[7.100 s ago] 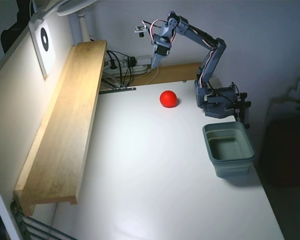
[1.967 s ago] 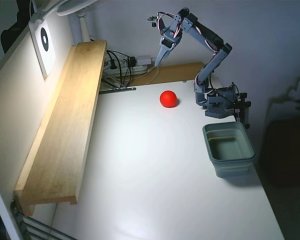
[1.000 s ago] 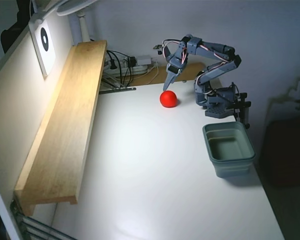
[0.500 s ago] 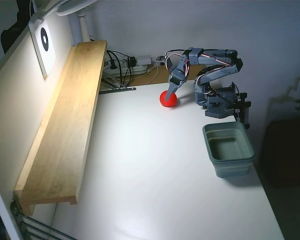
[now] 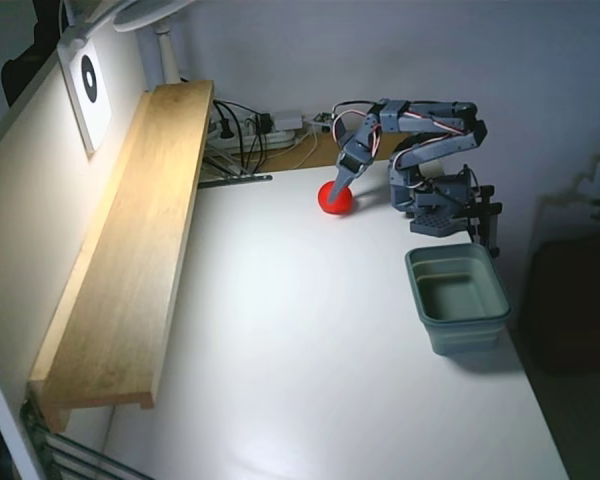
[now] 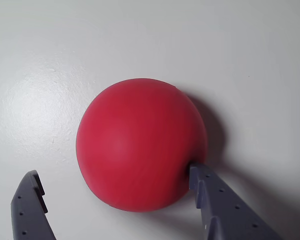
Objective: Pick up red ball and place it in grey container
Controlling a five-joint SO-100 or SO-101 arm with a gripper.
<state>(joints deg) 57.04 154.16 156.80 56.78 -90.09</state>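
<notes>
Hand [image 6: 115, 192] spread wide, its two fingers straddle the red ball [image 6: 140, 142] without gripping it: in the wrist view the right finger [image 6: 215, 200] touches or nearly touches the ball's lower right flank, while the left finger [image 6: 30, 205] stands clear of it with bare tabletop [image 6: 240, 50] showing between. The ball rests on the tabletop, its shadow falling to the right, and nothing suggests it has left the surface.

Seen from the fixed view, the ball [image 5: 333, 200] lies at the far end of the white tabletop [image 5: 310, 360], just left of the arm's base [image 5: 435, 200], and the hand [image 5: 342, 184] reaches down onto it from above. The grey container [image 5: 457, 297] stands nearer the camera and to the right in that view, well apart from the ball, its inside apparently empty (the bottom is in shade, so small things could go unseen).

By my reading, the step in hand is the grasp itself: approach finished, closing not yet made. The next move calls for shutting the fingers evenly about the ball's widest part; since one finger is already at the ball and the other is not, the smooth sphere may roll or squirt aside as they close. After that comes a lift clear of the tabletop and a swing over to the container's rim.
</notes>
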